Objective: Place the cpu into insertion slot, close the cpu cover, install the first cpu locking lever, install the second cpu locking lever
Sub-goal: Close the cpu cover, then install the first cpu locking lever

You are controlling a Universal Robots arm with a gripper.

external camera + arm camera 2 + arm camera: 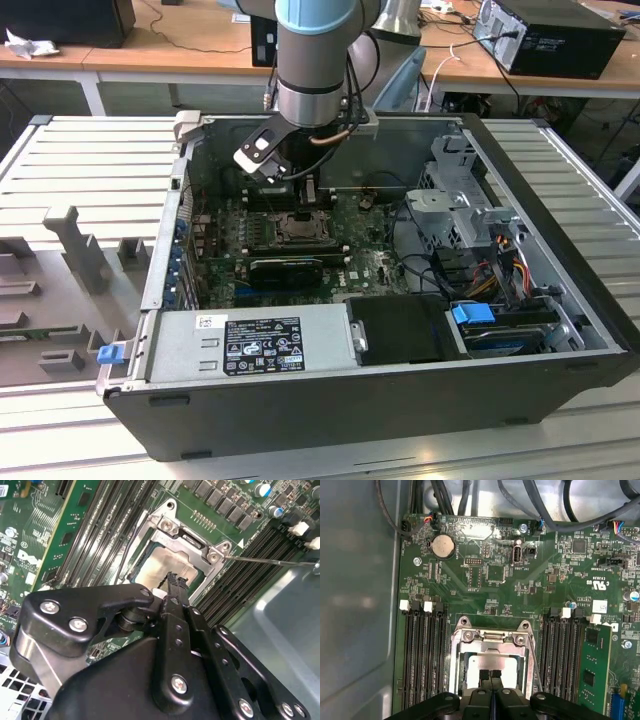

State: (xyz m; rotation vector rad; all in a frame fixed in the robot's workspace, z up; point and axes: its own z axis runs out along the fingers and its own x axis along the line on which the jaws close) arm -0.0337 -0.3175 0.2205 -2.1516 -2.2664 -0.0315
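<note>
Hovering black claw (490, 676), pinched shut and empty, over silvery square cpu (507, 670); lowered grey metal frame cover (490, 637) pins it, I reckon.

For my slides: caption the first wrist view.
Shut gripper over the cpu, seen through the window of the lowered cover.

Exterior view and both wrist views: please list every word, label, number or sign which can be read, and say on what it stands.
Nothing can be read with certainty.
Black-and-white label on the grey power supply: print too small to read.
Small white sticker beside it: too small to read.
White markings on the green motherboard, first wrist view: too small to read.
cpu: no print seen.
</note>
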